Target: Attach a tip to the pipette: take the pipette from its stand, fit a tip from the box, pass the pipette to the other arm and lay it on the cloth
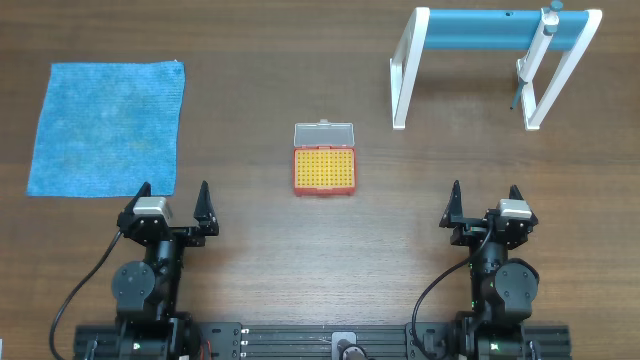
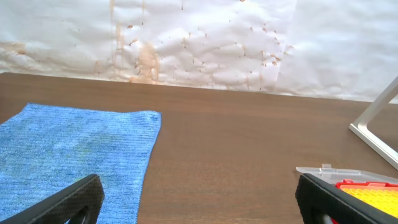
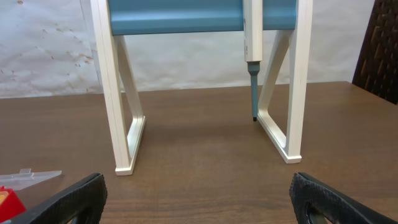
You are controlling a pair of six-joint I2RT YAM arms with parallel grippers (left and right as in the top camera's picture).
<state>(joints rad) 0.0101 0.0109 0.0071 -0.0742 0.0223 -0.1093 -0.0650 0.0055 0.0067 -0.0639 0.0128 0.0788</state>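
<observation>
Blue cloth lies flat at ten o'clock on my wooden table as seen from above, well apart from the other things. My left gripper sits at seven o'clock, just short of the cloth's near edge. Its two fingers are spread wide and hold nothing. My right gripper sits at five o'clock, spread just as wide and also holding nothing.

Between my two arms, at the middle of the table and a little toward twelve, stands the tip box. It has orange walls and a grid of yellow tips, and its clear lid is folded back on the far side.

From one to two o'clock stands the stand, with white legs at each end carrying a blue bar. The pipette hangs from that bar near its two o'clock end. From my right wrist I see it upright, its dark nose pointing down beside the white legs at that end. Neither gripper is near it.
</observation>
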